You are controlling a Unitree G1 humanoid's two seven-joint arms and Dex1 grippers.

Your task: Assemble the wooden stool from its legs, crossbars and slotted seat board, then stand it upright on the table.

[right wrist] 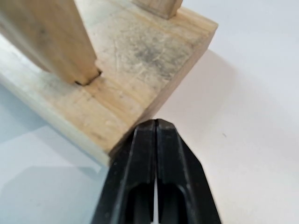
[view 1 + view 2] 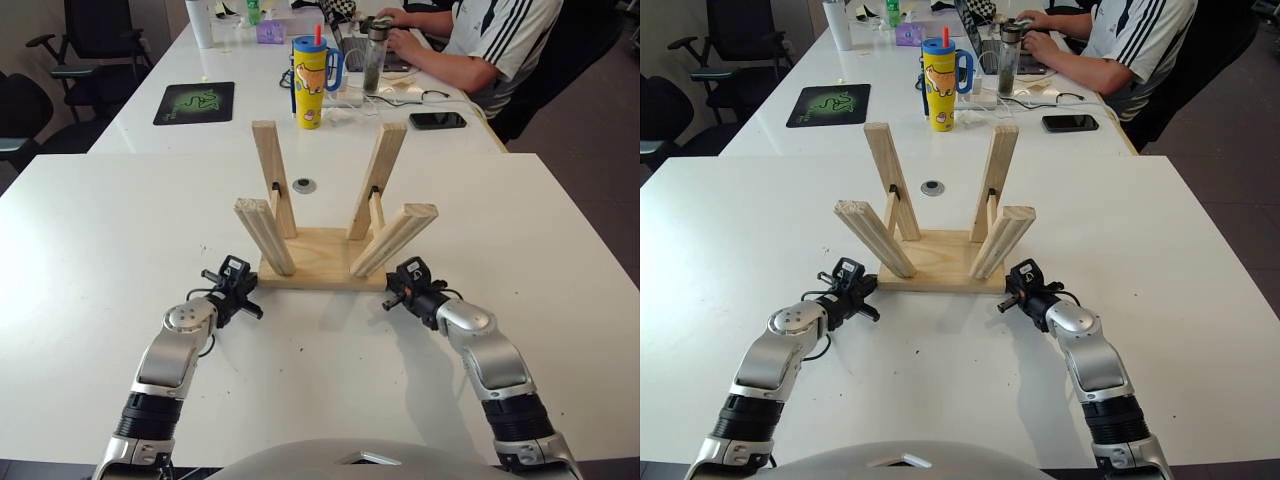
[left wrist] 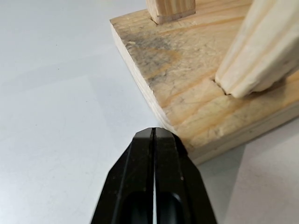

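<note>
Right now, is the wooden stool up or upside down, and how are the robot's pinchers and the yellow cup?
Pale wooden stool, upside down on the white table, four legs pointing up.
Left gripper, shut, at the stool's near left corner.
Right gripper, shut, at its near right corner.
Yellow cup with blue lid and red straw, upright, lid on.
Black phone, lying flat.

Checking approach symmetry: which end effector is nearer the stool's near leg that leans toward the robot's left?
Left. The left end effector sits at the seat board's near-left corner, beside that leg; the right end effector is at the near-right corner, across the board.
</note>
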